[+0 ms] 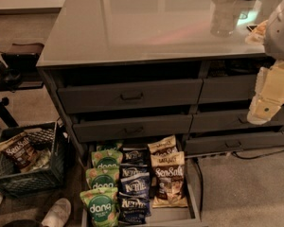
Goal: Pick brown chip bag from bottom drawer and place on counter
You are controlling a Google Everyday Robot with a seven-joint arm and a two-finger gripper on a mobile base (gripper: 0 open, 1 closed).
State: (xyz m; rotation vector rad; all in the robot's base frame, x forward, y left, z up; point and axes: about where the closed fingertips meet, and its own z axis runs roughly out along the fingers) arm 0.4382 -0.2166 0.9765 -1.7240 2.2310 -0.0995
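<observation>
The bottom drawer (194, 207) is pulled out at floor level and holds three rows of bags. Its right row has two brown chip bags, one in front (169, 179) and one behind it (163, 145), both leaning back. The counter (142, 27) is the glossy grey top above. My gripper (261, 110), cream-coloured, hangs at the right edge of the view in front of the right-hand drawers. It is well above and to the right of the bags and holds nothing that I can see.
Green dang bags (101, 205) fill the left row and dark blue Kettle bags (134, 187) the middle row. A green crate (31, 176) at left holds another brown bag (16, 151). The drawers (130, 97) above stand slightly open. A dark object (225, 15) is on the counter, and a cable (267, 152) runs across the floor.
</observation>
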